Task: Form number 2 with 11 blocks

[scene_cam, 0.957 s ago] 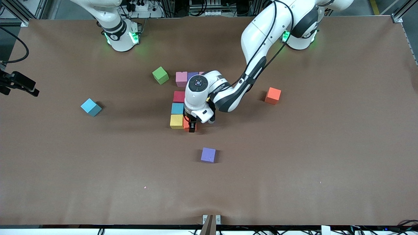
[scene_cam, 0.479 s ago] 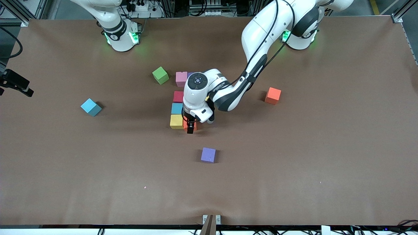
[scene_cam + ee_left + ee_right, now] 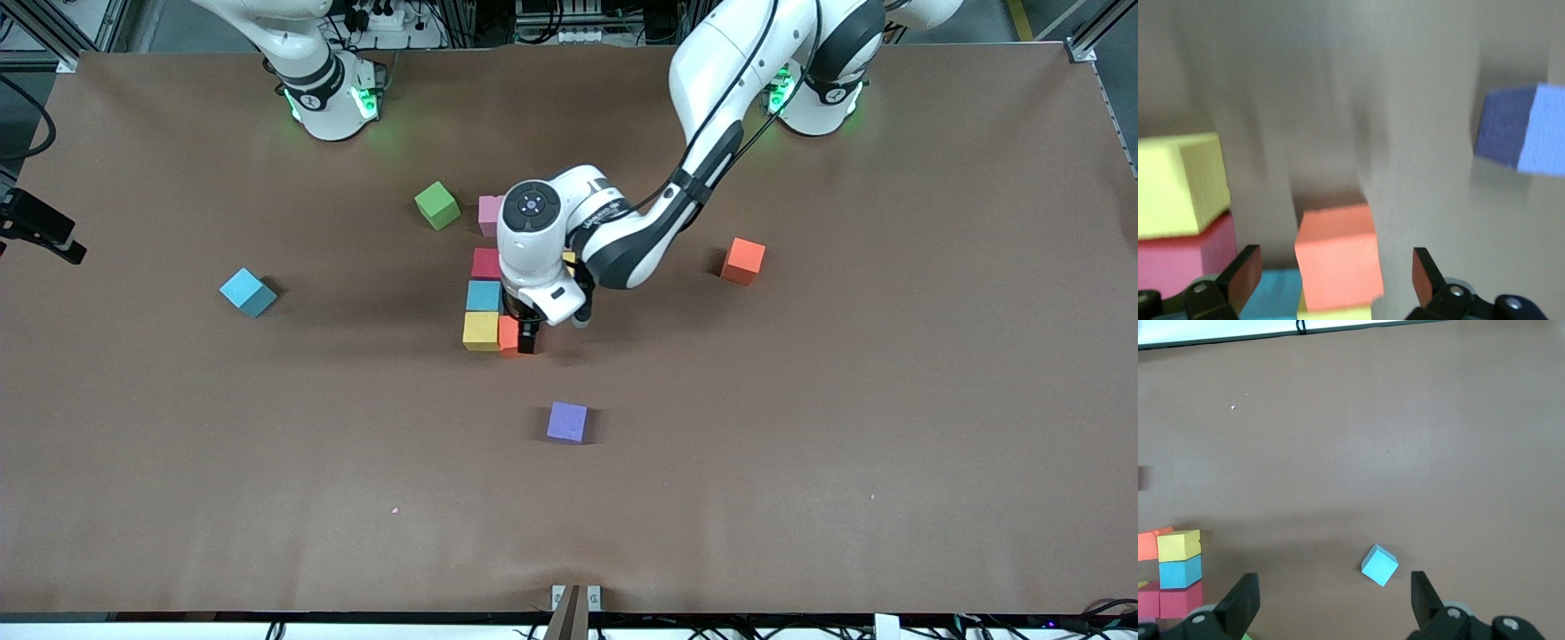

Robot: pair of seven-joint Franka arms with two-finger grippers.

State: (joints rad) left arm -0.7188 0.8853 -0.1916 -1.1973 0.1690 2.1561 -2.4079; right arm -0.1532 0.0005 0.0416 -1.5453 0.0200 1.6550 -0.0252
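Left gripper [image 3: 524, 339]: held low over the orange cube [image 3: 508, 335] at the near end of the digit; fingers [image 3: 1245, 277] spread wide, nothing gripped. In the left wrist view the orange cube [image 3: 1337, 257] is seen between the two fingers, clear of both.
Right gripper [image 3: 1331, 600]: raised at the right arm's end of the table, arm waiting; fingers [image 3: 1243, 601] spread apart, nothing held. A lone blue cube [image 3: 1379, 565] lies on the table below, between the fingers in the right wrist view.
Digit: partly built, much of it covered by the left arm. Seen from the near end: a yellow cube [image 3: 480, 331] touching the orange cube, then a light blue cube [image 3: 484, 295], a red cube [image 3: 485, 263] and, farthest from the front camera, a pink cube [image 3: 490, 214].
Purple cube [image 3: 567, 422]: alone, nearer the front camera than the left fingers, well apart from them.
Second orange cube [image 3: 743, 260]: alone, toward the left arm's end, well apart from the left fingers.
Green cube [image 3: 436, 205]: just beside the pink cube, toward the right arm's end.
Table [image 3: 889, 400]: brown, bearing all cubes.
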